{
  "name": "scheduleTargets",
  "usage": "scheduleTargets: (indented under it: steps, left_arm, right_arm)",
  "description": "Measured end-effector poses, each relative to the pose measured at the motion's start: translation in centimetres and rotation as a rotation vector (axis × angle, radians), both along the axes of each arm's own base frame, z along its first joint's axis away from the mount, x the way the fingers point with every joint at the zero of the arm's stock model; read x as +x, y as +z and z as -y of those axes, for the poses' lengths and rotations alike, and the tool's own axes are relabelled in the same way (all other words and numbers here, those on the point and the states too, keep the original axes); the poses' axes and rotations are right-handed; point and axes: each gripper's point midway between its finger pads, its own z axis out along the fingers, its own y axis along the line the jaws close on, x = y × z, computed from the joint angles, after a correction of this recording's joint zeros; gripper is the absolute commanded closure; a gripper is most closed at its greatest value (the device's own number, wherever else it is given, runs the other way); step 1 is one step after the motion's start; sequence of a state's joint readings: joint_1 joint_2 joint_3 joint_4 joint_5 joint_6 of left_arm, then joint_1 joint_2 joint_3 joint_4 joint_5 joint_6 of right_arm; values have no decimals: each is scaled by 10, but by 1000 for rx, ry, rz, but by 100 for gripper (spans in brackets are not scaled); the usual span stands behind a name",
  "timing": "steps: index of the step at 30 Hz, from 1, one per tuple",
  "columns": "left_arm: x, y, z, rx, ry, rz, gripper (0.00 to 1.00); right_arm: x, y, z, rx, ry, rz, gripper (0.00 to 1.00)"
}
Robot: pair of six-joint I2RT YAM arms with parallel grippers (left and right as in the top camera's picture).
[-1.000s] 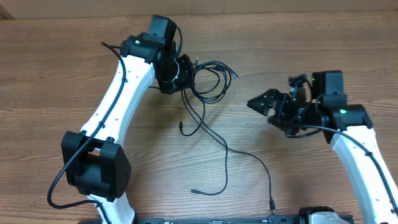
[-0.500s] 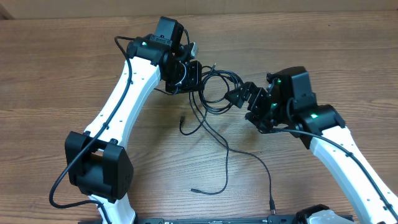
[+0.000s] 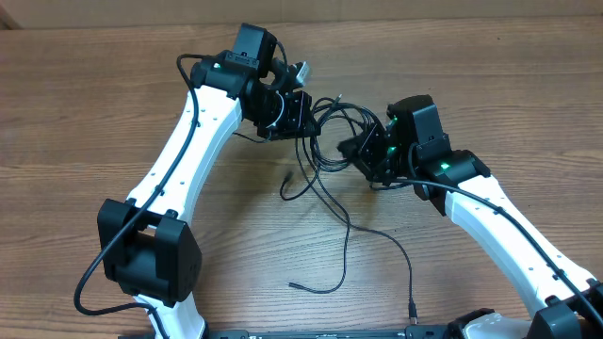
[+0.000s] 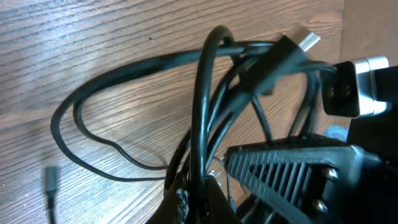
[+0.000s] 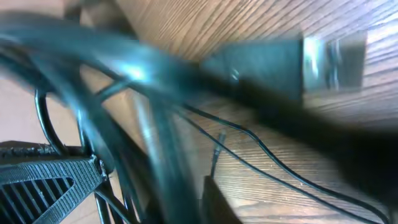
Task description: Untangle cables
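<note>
Mostly, cables [image 3: 328,132] tangle stretched left-right; loose strands trail nearward.

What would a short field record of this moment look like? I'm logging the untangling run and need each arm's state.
surface: wooden table
cables: black tangle between the two grippers, with loose strands trailing toward the near edge
left gripper: shut on the cables at the tangle's left side
right gripper: shut on the cables at the tangle's right side
silvery plug: sticks out of the tangle
</note>
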State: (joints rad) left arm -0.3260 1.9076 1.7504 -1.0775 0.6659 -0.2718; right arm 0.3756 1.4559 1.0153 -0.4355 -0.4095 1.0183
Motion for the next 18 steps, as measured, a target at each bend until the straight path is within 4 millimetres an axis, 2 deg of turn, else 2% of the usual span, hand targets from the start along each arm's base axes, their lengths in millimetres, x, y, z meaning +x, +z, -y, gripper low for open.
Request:
scheduleTargets:
  steps: [5,9,14,18]
  left_arm:
    - [5,0,-7,-1,15,4,96]
    - [12,3,-22,-24,61,-14,96]
    - [28,10,-48,-83,132,-22,96]
    - [45,13,-82,-104,216,-9,96]
  right_arm:
    - [-5,-7,6,-32,18,-16,96]
    - [-9,-10,8,-69,78,10,96]
    - [-14,-12,8,-110,156,47,96]
    - [-18,-19,15,-160,195,52,96]
